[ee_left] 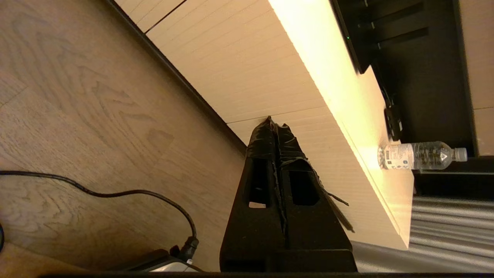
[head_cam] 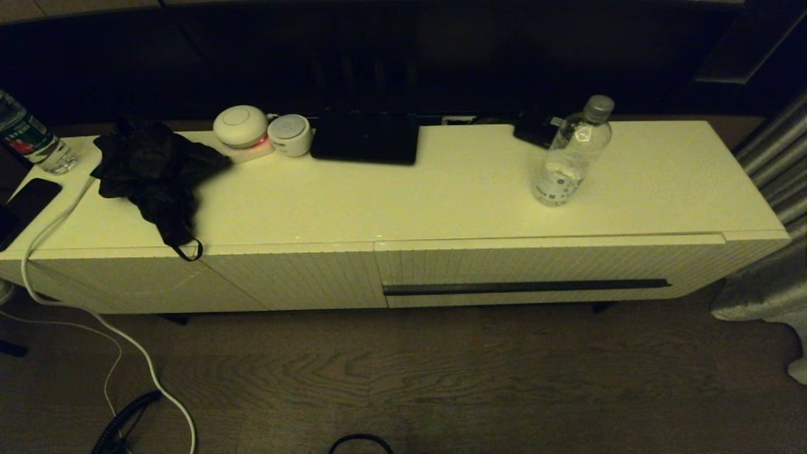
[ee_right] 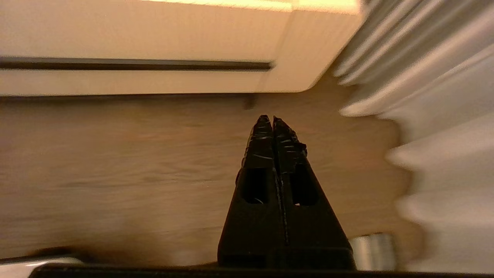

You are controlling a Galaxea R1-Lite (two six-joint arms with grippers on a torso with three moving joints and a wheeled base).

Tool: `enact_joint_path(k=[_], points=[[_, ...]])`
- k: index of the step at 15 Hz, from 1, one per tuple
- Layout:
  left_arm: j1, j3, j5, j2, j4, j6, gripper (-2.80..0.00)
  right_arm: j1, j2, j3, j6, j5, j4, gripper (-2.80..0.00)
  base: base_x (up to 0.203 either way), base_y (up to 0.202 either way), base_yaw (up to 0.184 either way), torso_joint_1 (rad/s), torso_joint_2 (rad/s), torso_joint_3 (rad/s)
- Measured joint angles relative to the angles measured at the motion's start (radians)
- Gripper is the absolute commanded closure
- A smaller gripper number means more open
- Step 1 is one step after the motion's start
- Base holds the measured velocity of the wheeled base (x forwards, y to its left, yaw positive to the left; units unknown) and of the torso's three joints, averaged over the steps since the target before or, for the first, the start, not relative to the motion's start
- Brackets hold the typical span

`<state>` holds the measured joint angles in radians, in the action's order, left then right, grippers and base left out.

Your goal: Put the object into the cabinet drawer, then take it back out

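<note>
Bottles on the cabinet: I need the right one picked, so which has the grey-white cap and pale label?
The clear bottle standing upright toward the cabinet top's right end. The other bottle, at the far left edge, carries a red-green label.

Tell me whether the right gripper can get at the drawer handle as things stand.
Probably yes: the right gripper, shut and empty, hangs over bare floor facing the drawer handle, and nothing lies between them. The drawer is closed.

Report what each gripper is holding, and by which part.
Nothing is held. The left gripper and right gripper are both shut on nothing, low over the floor; the water bottle stands untouched on the cabinet top.
</note>
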<state>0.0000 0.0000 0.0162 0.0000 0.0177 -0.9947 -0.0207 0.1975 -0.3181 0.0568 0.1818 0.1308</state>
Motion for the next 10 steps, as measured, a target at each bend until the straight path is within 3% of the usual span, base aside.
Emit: enact_joint_path(k=[2,6,8,10], points=[[0.000,0.000,0.001,0.000,0.000,0.000,0.00,0.007,-0.099,0.072,-0.095,-0.032,0.037,0.00,0.000,0.000,0.000,0.000,0.00,0.000],[0.000,0.000,0.000,0.000,0.000,0.000,0.00,0.010,-0.182,0.110,-0.158,-0.071,0.255,0.00,0.000,0.000,0.000,0.000,0.00,0.000],[0.000,0.000,0.000,0.000,0.000,0.000,0.00,0.012,-0.194,0.123,-0.160,-0.076,0.251,0.00,0.000,0.000,0.000,0.000,0.00,0.000],[0.000,0.000,0.000,0.000,0.000,0.000,0.00,0.012,-0.199,0.166,-0.159,-0.077,0.160,0.00,0.000,0.000,0.000,0.000,0.00,0.000]])
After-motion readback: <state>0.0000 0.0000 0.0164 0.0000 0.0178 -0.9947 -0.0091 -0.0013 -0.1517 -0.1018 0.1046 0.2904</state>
